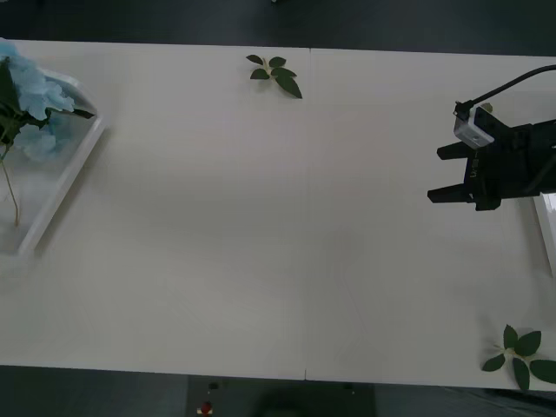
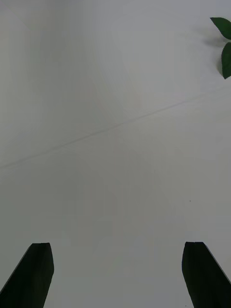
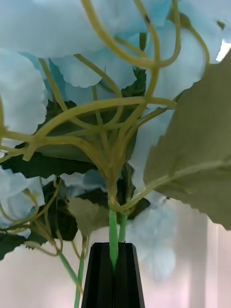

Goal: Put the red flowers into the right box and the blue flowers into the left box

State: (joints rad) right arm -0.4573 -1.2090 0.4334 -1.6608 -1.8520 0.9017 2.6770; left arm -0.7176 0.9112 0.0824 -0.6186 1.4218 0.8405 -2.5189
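Note:
Pale blue flowers (image 1: pixel 33 97) lie bunched over the far corner of the left box (image 1: pixel 54 198) at the table's left edge. My left gripper (image 3: pixel 114 249) is shut on the green stem (image 3: pixel 112 231) of one blue flower (image 3: pixel 163 57), whose petals and big leaf spread just above the black fingers. My right gripper (image 1: pixel 440 174) hangs open over bare table near the right edge, beside a sliver of the right box (image 1: pixel 548 228). In the right wrist view the right gripper (image 2: pixel 115 269) has nothing between its fingers. The red flowers are out of view.
A bare leaf sprig (image 1: pixel 276 74) lies at the far middle of the table and shows again as the leaf sprig (image 2: pixel 224 43) in the right wrist view. Another sprig (image 1: pixel 521 356) lies at the near right corner. The wide white tabletop (image 1: pixel 261 226) lies between the boxes.

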